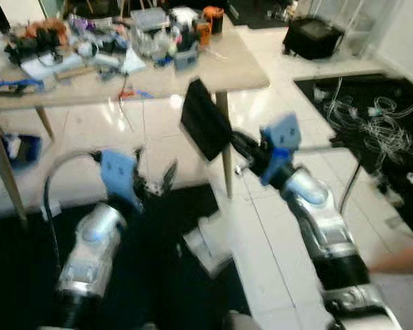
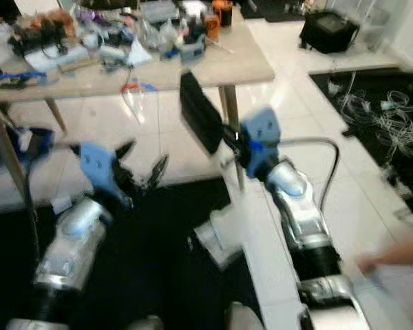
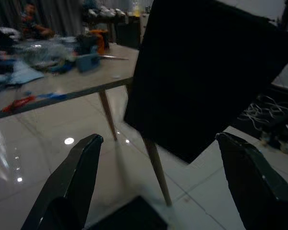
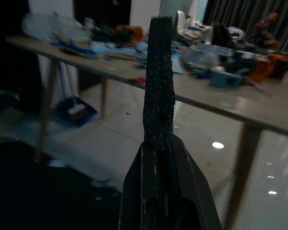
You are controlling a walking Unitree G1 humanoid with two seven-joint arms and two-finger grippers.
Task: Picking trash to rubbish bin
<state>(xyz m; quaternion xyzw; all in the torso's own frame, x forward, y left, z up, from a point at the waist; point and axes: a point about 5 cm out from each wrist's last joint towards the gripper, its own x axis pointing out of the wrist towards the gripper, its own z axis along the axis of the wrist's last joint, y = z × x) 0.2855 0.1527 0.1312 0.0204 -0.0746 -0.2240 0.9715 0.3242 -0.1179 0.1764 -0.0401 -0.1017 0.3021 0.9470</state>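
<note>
Right wrist view shows the right gripper (image 4: pixel 158 143) pinched shut on a flat black sheet (image 1: pixel 204 120), seen edge-on and upright. If that thin grip loosens, the sheet could slip. Left gripper (image 1: pixel 155 180), at eight o'clock from it, gapes empty. Head views show the sheet's broad face.

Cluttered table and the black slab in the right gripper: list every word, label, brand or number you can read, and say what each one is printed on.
No text can be read in these pictures.
Black foam slab, clamped in the right gripper: plain, no print.
Things on the table: any labels are too small and blurred to read.
Black case on the floor: no legible marking.
Left gripper, open: no marking.
</note>
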